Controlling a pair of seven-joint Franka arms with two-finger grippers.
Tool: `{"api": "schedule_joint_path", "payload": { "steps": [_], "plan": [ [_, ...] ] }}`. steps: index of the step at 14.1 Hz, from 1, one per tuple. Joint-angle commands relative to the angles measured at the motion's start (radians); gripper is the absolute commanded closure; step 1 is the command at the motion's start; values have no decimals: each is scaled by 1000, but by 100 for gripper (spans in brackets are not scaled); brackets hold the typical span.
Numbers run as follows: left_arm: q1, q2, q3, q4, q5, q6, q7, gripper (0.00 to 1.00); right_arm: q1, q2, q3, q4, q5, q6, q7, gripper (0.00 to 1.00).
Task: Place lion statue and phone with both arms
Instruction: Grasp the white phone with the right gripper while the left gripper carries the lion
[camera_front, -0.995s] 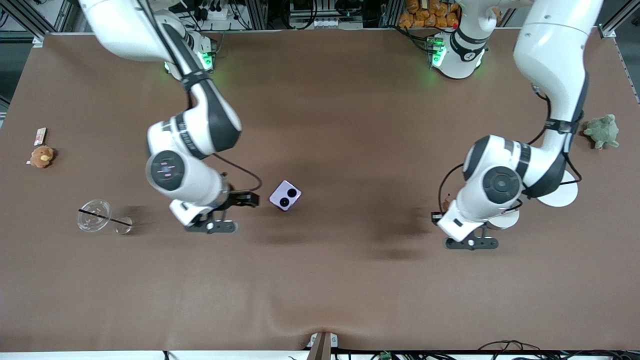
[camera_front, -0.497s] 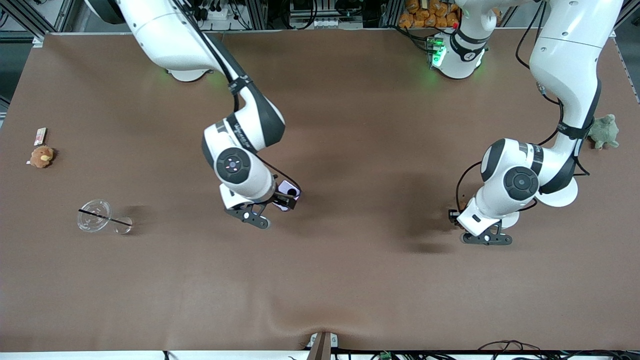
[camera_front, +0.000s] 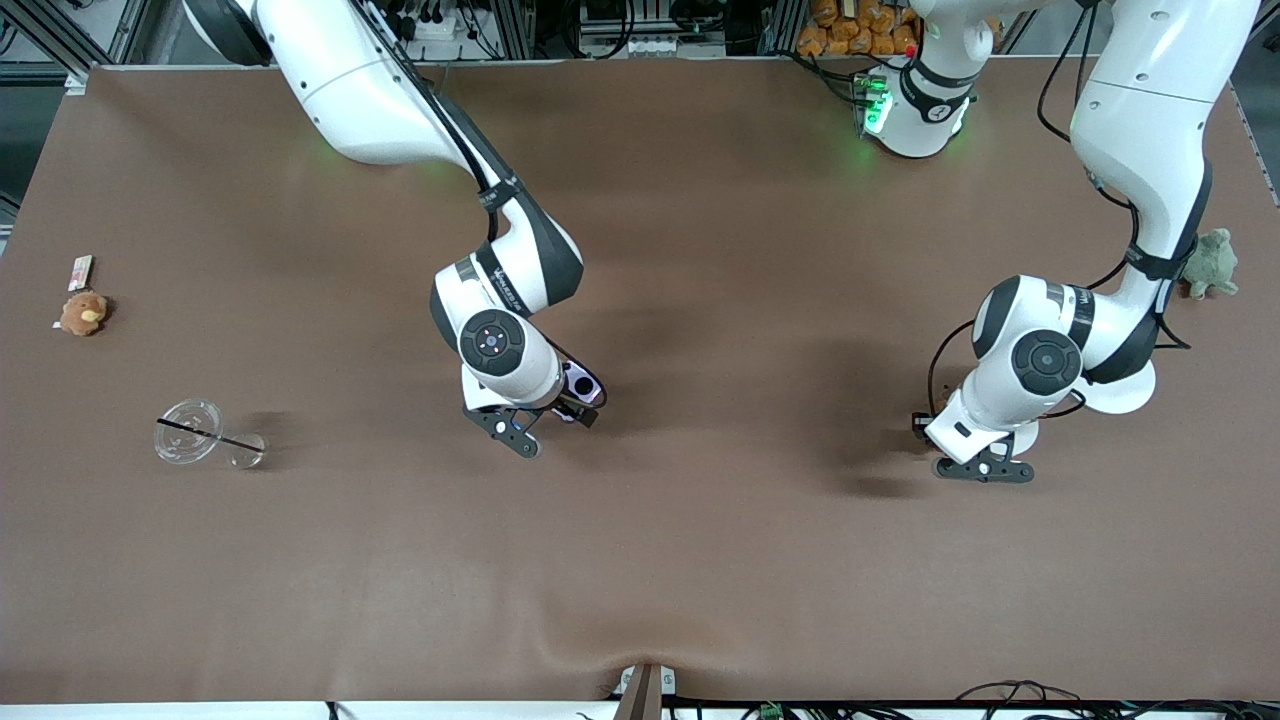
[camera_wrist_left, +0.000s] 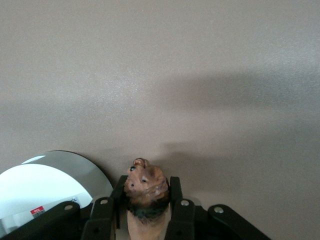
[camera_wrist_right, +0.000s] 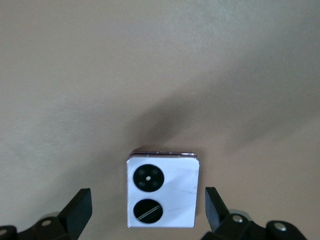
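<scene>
The phone (camera_wrist_right: 170, 190), pale lavender with two black circles, lies flat on the brown table mat near its middle. My right gripper (camera_wrist_right: 147, 201) is low over it and open, one finger on each side and not touching. In the front view the right gripper (camera_front: 572, 402) hides most of the phone (camera_front: 584, 384). The lion statue (camera_wrist_left: 145, 181), brown with a dark mane, sits head-out between the fingers of my left gripper (camera_wrist_left: 147, 192), which is shut on it. The left gripper (camera_front: 925, 425) hangs low over the mat beside a white plate (camera_wrist_left: 35, 187).
The white plate (camera_front: 1125, 392) lies partly under the left arm. A green plush turtle (camera_front: 1207, 263) sits at the left arm's end. At the right arm's end are a brown plush toy (camera_front: 83, 312), a small card (camera_front: 80, 270) and a clear lid with a straw (camera_front: 190, 432).
My right arm has swung across to the phone and its open gripper now straddles it. The left arm has drifted a little toward its own end of the table, still holding the lion statue.
</scene>
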Motion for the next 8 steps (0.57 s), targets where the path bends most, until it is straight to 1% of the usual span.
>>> {"api": "schedule_joint_path", "payload": {
  "steps": [1,2,3,4,5,6,8],
  "plan": [
    [19,-28,-17,-47,21,31,-2,100,30,15,-8,-19,-6,13,21,0],
    [19,-28,-15,-47,21,31,-4,100,40,17,-10,-27,-6,16,21,0],
    [21,-26,-17,-45,21,30,-7,89,40,18,-8,-27,-6,18,21,0],
    [21,-19,-17,-42,20,31,-16,51,40,22,-8,-25,-6,19,18,0],
    [24,-19,-17,-42,14,31,-19,2,40,28,-8,-24,-6,24,16,0],
    [25,-20,-17,-40,11,30,-19,0,40,31,-8,-25,-6,44,15,0],
    [25,-31,-18,-39,8,28,-19,0,40,41,-8,-27,-6,64,15,0]
  ]
}}
